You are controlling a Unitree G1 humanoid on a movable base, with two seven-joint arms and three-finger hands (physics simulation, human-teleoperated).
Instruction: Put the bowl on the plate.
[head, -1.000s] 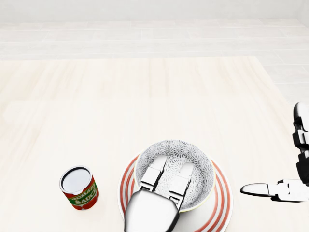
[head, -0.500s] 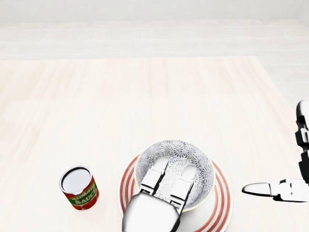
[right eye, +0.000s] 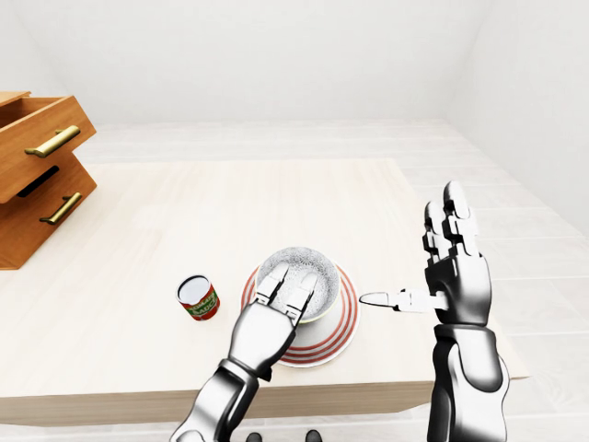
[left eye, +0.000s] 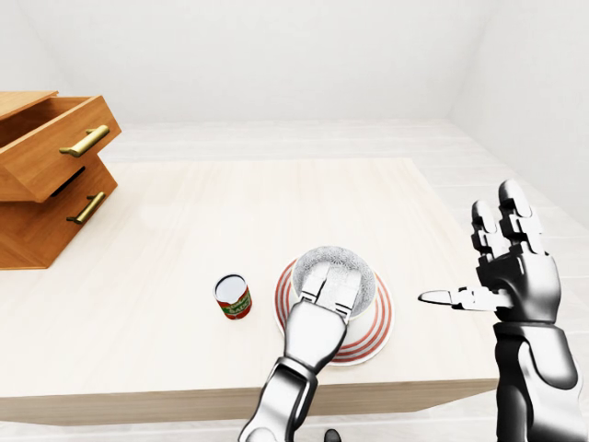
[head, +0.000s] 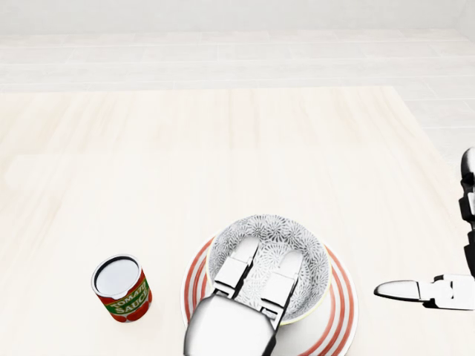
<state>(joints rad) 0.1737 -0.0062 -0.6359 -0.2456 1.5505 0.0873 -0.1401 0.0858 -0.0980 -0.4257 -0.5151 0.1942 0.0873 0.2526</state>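
The bowl (head: pixel 273 256), grey-patterned, sits inside the red-ringed plate (head: pixel 338 315) near the lower edge of the table (left eye: pixel 230 212) in the left-eye view. The left hand (head: pixel 245 297) reaches in from the bottom of the head view; its two visible fingers (head: pixel 236 271) lie extended over the near rim and into the hollow of the bowl, side by side and slightly spread. They are straight, not curled round the rim, so the hand reads as open; the thumb is hidden beneath the palm, and whether it touches the bowl cannot be told.

The right hand (right eye: pixel 451 276) is held upright to the right of the plate, well apart from it, palm flat, fingers pointing up and thumb stretched sideways toward the plate: fully spread and holding nothing.

A tomato-sauce can (head: pixel 122 288) stands upright on the table to the left of the left hand, near the plate but clear of its rim. A wooden drawer unit (left eye: pixel 46 175) with brass handles stands on the table's far left, its upper drawer pulled out, well apart from both hands.
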